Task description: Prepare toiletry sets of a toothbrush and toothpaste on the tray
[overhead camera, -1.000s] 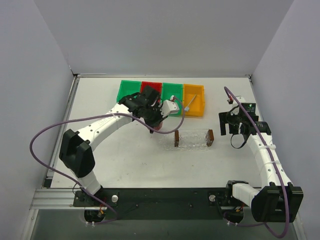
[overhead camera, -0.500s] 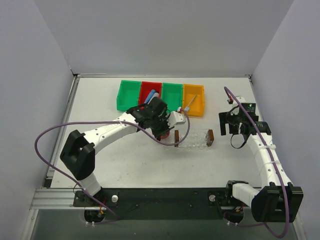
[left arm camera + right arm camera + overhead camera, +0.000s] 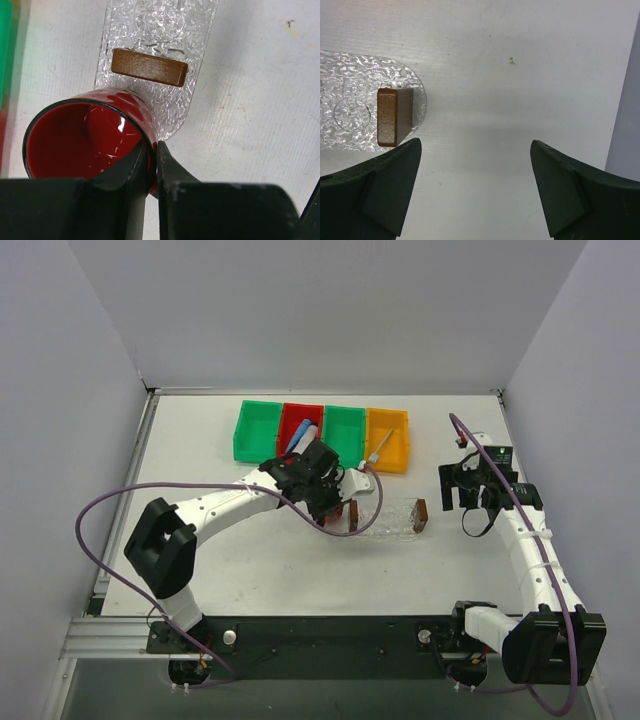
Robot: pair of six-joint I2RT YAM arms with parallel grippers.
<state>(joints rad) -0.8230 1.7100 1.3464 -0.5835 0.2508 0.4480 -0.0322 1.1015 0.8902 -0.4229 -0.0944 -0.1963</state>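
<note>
Found the left gripper [image 3: 152,159] clamped on the rim of the red cup [image 3: 85,137], one finger inside the wall and one outside. Lost the finger bases behind the black housing along the bottom of the left wrist view. Saw the cup's mouth turned toward that camera and its far wall overlapping the rounded end of the tray [image 3: 150,25], just beside a wooden block [image 3: 149,66]. Could not tell whether the cup sat on the table [image 3: 260,100] or hung above it. From above, caught only a red sliver of the cup under the left wrist.

Saw the right gripper [image 3: 475,185] with jaws spread wide and nothing between them, over the table just beside the tray's opposite end and its end block [image 3: 394,116]. Lost most of the tray past the left edge of the right wrist view.

Made out the toothbrush [image 3: 380,448] as a thin pale line leaning in the orange bin [image 3: 395,458], head indistinct. Made out the toothpaste [image 3: 300,435] in the red bin [image 3: 292,417]: blue with white beside it, too small to separate, partly covered by the left arm.
</note>
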